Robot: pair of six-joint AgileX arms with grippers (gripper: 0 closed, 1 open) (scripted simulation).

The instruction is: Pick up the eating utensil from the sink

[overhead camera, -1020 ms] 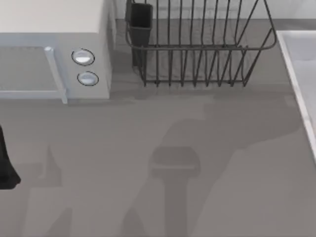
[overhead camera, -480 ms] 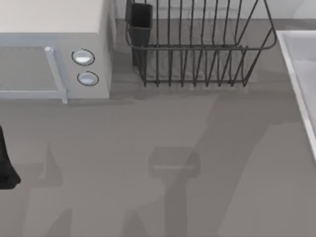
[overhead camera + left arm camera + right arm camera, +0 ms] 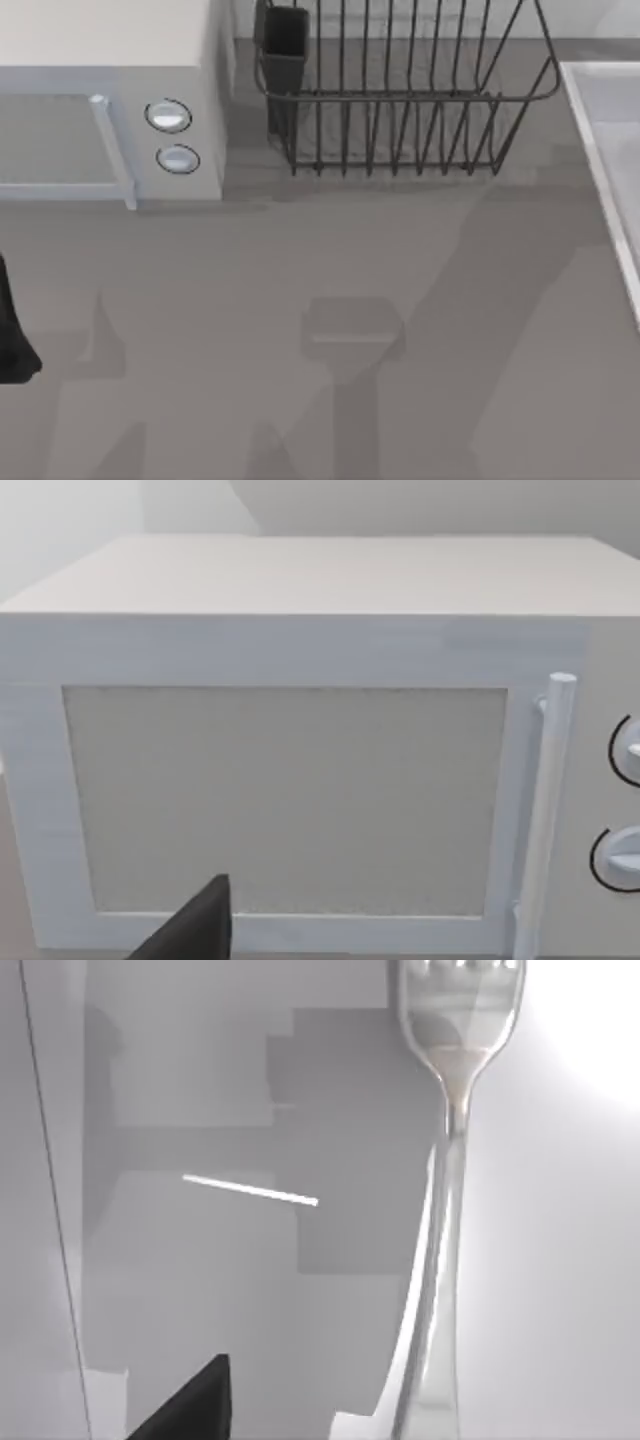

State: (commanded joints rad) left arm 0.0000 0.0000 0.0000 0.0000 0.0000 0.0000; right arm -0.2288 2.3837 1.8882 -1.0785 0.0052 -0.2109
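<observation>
From the right wrist view, one dark fingertip [image 3: 190, 1400] of the right jaws is showing at the frame edge; whether those jaws are released or clenched I cannot tell. Just ahead of them and off to one side, the eating utensil [image 3: 445, 1210], a shiny fork, is lying flat on the pale floor of the sink [image 3: 200, 1110], apart from the fingertip. The approach step appears to be in hand: next the jaws need centring across the fork's slim handle, then lowering and closing. The left arm [image 3: 12, 335] is sitting parked at the worktop's left edge, facing the white microwave [image 3: 290, 780].
</observation>
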